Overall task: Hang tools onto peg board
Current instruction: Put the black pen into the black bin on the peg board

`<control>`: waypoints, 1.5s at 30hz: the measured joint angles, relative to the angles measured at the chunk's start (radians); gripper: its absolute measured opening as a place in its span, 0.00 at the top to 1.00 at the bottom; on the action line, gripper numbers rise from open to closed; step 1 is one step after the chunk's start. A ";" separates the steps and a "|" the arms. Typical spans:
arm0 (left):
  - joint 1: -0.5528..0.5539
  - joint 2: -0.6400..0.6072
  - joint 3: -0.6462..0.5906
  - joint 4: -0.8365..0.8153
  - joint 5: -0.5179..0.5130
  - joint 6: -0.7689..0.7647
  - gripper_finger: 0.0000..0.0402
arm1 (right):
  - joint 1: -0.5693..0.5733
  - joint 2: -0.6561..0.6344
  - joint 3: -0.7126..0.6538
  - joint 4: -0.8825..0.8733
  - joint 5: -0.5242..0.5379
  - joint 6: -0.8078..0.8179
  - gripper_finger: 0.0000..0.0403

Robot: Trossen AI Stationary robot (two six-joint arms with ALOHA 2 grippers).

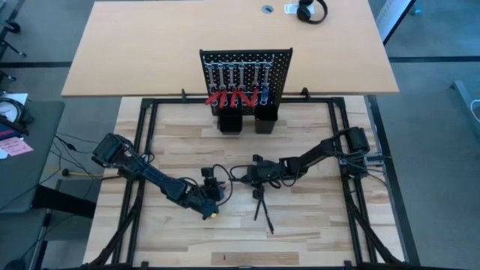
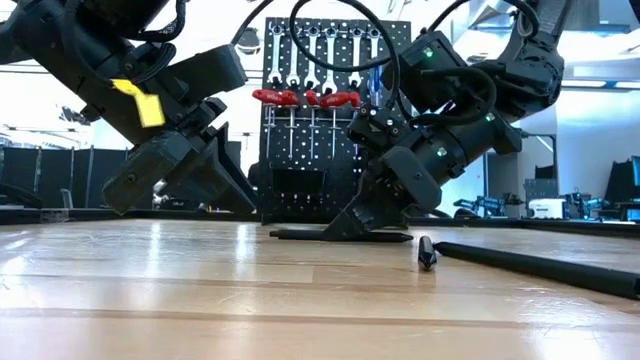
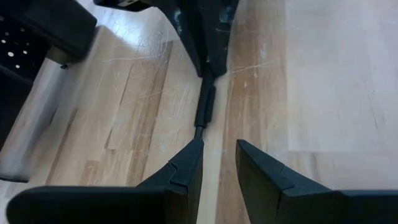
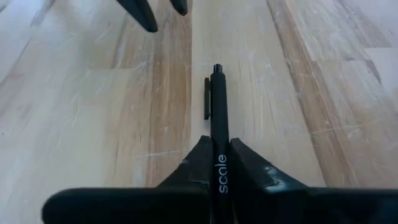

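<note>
— What lies beyond my wooden table (image 1: 315,225)?
— A tan desk (image 1: 150,52), past its far edge. Black headphones (image 1: 312,10) lie at the desk's far side, with a round cable hole (image 1: 268,10) near them.
— And off to my left?
— A grey side surface (image 1: 30,176), carrying a pink note (image 1: 16,146) and, near it, a coil of black cable.
</note>
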 joint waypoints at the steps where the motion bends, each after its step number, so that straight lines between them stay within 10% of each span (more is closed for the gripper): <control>1: 0.000 0.000 0.000 0.000 0.001 0.002 0.78 | -0.002 0.000 0.000 0.003 -0.002 0.000 0.90; 23: -0.001 0.000 0.000 0.000 0.000 0.002 0.78 | -0.006 -0.187 -0.048 0.139 0.047 -0.033 0.91; 31: -0.001 0.000 0.000 0.044 -0.001 0.007 0.78 | 0.000 -0.355 -0.298 0.557 0.076 -0.003 0.91; 38: 0.007 0.001 -0.132 0.580 0.110 0.191 0.78 | 0.071 -0.355 -0.418 1.055 0.011 -0.005 0.91; 45: 0.083 0.001 -0.209 1.148 0.275 0.364 0.78 | 0.124 -0.339 -0.346 1.063 -0.029 -0.039 0.91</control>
